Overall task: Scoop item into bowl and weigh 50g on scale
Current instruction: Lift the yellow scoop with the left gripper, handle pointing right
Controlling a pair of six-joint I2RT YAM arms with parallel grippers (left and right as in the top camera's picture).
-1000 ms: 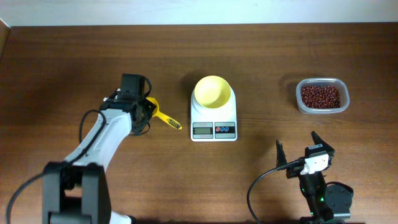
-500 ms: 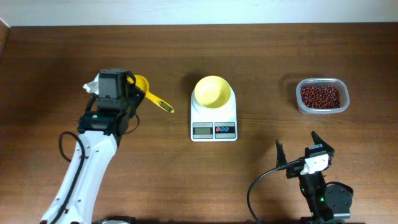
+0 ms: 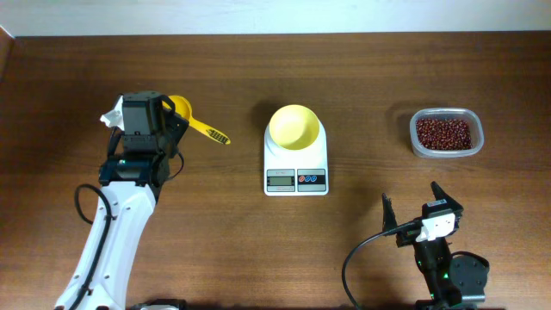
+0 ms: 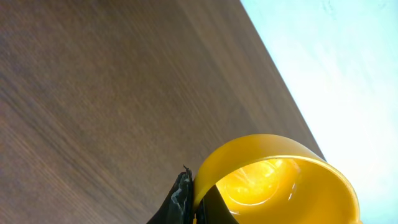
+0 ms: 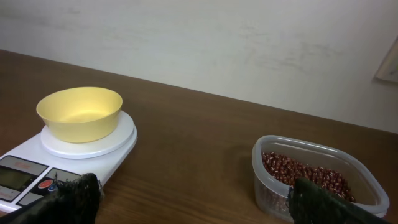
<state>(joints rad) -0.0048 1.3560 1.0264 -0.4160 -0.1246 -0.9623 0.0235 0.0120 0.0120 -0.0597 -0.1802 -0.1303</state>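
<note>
A small yellow scoop (image 3: 188,119) is lifted off the table at the left. My left gripper (image 3: 167,117) is shut on the rim of its cup, and the handle points toward the scale. The left wrist view shows the scoop (image 4: 280,183) empty, its wall pinched by the gripper (image 4: 198,204). The pale-yellow bowl (image 3: 293,127) stands empty on the white scale (image 3: 296,168) at mid-table. Red-brown beans (image 3: 444,133) fill a clear tub (image 3: 417,146) at the right. My right gripper (image 3: 420,207) hangs open near the front edge, with bowl (image 5: 81,112) and beans (image 5: 301,173) ahead of it.
The table's back edge meets a pale wall behind the scoop (image 4: 348,68). The scale's display and buttons (image 3: 297,179) face the front. Bare wood lies between scale (image 5: 25,168) and tub (image 5: 273,186).
My left arm has carried the scoop leftward and toward the back, away from the scale. The right arm has not moved.
</note>
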